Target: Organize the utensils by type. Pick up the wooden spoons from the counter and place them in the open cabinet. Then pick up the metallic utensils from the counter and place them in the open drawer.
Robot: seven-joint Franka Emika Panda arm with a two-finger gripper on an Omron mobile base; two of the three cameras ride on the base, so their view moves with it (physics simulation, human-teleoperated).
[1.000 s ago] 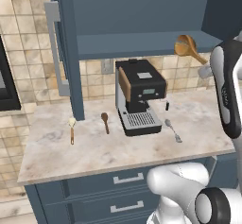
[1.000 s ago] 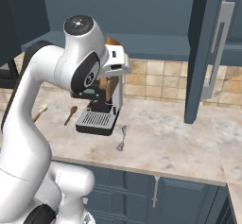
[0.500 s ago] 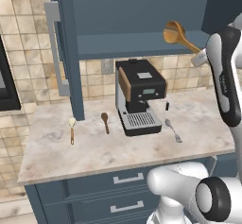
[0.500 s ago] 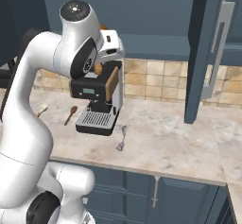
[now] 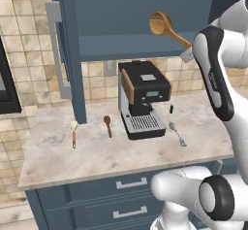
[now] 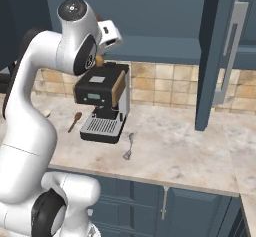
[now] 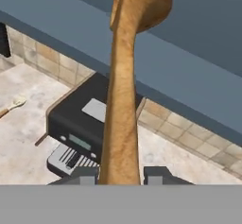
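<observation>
On the counter [image 5: 121,161], left to right: cream spoon [image 5: 73,133] near the left edge, dark spoon [image 5: 107,125], coffee machine [image 5: 143,105], metal spoon [image 5: 177,134] toward the right edge. Above, your gripper [image 7: 120,173] grasps the orange spoon [image 5: 167,27] by its handle, head raised at the cabinet [image 5: 145,18] opening. First step under way, by my judgement; next, carry the head inward over the cabinet floor, then release.
</observation>
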